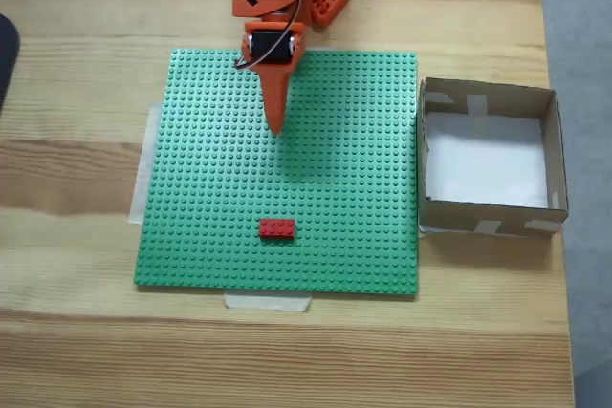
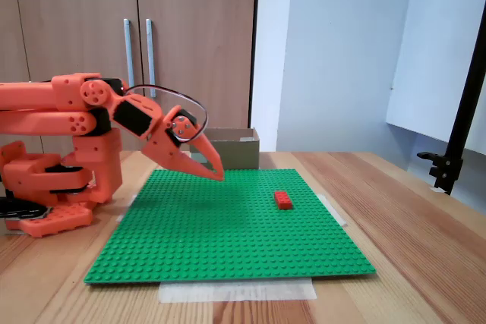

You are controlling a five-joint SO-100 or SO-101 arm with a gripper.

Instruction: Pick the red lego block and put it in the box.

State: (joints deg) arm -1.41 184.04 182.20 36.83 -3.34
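Note:
The red lego block lies flat on the green studded baseplate, near the plate's lower edge in a fixed view from above. My orange gripper hovers over the upper middle of the plate with its fingers together in a point, shut and holding nothing. It is well apart from the block. The box, brown cardboard with a white bottom, stands just off the plate's right edge in the view from above and has nothing in it.
The arm's orange base sits at the plate's far edge. Pale tape sticks out from under the plate. The wooden table ends just right of the box. A black stand rises beside the table.

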